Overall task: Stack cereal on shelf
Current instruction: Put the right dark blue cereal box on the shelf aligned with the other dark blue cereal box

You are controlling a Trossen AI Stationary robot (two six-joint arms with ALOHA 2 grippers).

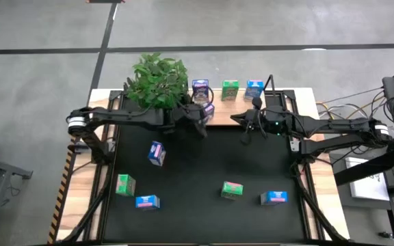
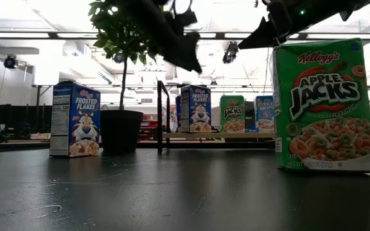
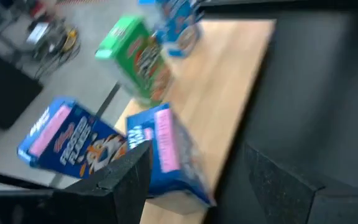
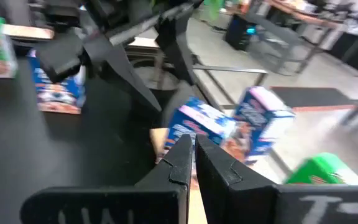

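The left gripper [image 1: 202, 124] hangs at the near edge of the shelf [image 1: 241, 115], beside the potted plant [image 1: 157, 80], its fingers [image 3: 126, 177] spread wide with nothing between them; in the left wrist view a dark blue box [image 3: 166, 155] sits tilted at the board's edge just past those fingers, touched by neither. A second dark blue box [image 1: 200, 89] stands upright on the shelf behind it, then a green box [image 1: 230, 89] and a light blue box [image 1: 254, 89] in a row along the board. The right gripper [image 1: 246, 130] hovers over the black mat [image 1: 204, 164] just in front of the shelf, near the middle of the table, its two fingers [image 4: 179, 163] drawn together with only a thin slit between them and nothing held. Farther out on the mat lie the remaining boxes, well apart from both grippers: a dark blue one [image 1: 156, 153] toward the left, a green one [image 1: 124, 184] and a light blue one [image 1: 147, 201] at the near left, another green box [image 1: 232, 190] near the front centre, and a light blue box [image 1: 273, 197] at the near right. In the low view the front green box [image 2: 323, 106] stands upright close to the camera.
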